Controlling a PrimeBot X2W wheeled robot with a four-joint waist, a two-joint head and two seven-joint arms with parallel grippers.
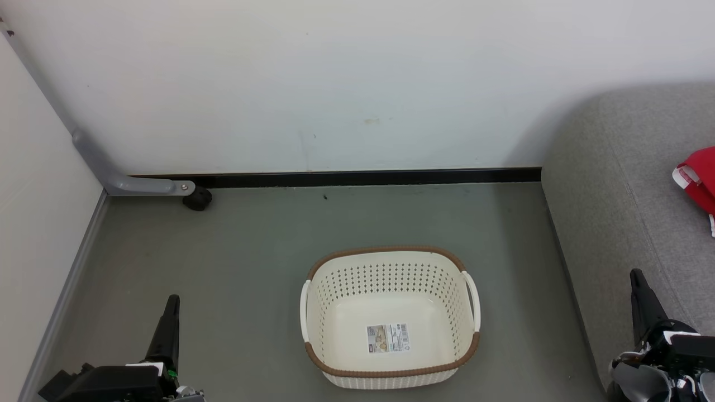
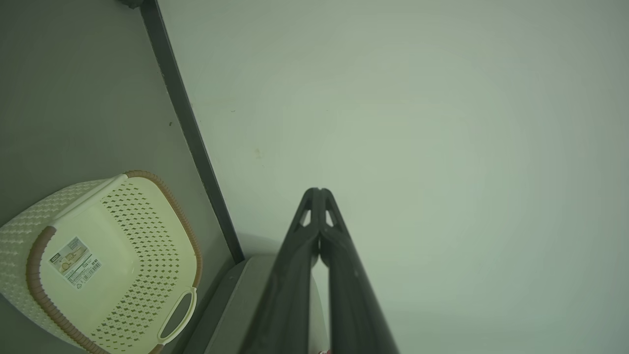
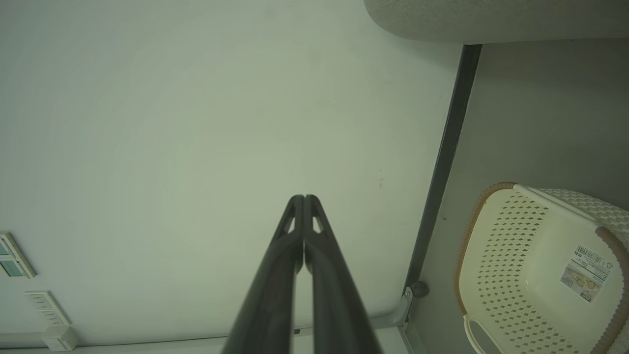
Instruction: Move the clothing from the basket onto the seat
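With the basket [image 1: 391, 277] bare down to its sticker [image 1: 387, 338], the risk is calling the job done unchecked. The clothing [image 1: 698, 178] lies on the seat [image 1: 614, 195], well right of the basket and cut by the picture's edge, so a second piece or an overhanging hem cannot be told. What shows is bright red, soft and rumpled, with white trim; the left gripper [image 1: 174, 298] and right gripper [image 1: 635, 274], either side of the basket, have fingers pressed together on nothing.

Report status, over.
Left end effector shut, empty; right end effector shut, empty. Basket empty. Red clothing on the seat. Nothing seen blocking.
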